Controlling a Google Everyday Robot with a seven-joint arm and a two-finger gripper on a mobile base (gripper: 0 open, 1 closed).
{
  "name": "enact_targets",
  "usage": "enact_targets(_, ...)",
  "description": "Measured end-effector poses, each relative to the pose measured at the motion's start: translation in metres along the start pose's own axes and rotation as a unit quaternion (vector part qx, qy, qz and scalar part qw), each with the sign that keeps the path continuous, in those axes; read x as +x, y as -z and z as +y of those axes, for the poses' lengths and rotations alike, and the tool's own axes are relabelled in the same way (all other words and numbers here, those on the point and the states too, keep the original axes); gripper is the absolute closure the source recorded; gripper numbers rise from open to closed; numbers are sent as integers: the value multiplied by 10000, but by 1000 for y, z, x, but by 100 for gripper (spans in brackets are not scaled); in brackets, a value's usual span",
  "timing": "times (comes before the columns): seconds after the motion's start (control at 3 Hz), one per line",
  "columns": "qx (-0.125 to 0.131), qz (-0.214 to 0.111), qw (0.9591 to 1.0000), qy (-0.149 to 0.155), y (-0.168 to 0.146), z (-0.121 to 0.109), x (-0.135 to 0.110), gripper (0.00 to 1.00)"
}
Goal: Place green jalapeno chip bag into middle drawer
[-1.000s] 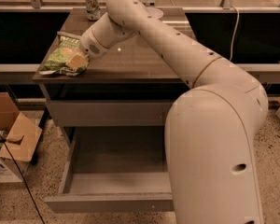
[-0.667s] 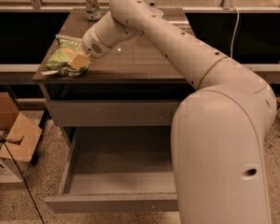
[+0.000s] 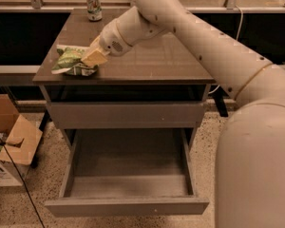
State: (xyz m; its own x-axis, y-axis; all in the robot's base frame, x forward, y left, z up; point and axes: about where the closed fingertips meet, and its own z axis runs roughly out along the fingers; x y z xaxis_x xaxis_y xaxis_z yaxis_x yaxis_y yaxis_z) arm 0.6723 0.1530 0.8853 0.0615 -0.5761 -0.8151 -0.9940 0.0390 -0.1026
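The green jalapeno chip bag (image 3: 71, 61) is held just above the brown tabletop (image 3: 147, 56) near its front left corner. My gripper (image 3: 94, 57) is at the bag's right end, touching it, with the white arm reaching in from the right. The bag hangs just above the table. The middle drawer (image 3: 128, 205) is pulled open below the table; its grey floor is bare. It sits well below and in front of the bag.
A drinks can (image 3: 92, 4) stands at the back left of the tabletop. A closed grey drawer front (image 3: 128, 115) is above the open drawer. Cardboard boxes (image 3: 12, 141) stand on the floor at the left. My arm's bulk fills the right side.
The gripper stays at the bag's right end. The bag has left the tabletop. The arm's lower part has shifted slightly right.
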Motion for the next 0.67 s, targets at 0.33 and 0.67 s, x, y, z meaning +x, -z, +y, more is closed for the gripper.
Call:
enact_targets(0.33, -174, -534, 9981, 238, 55, 50, 19, 100)
enact_targets(0.67, -372, -802, 9953, 393, 91, 90, 45, 100)
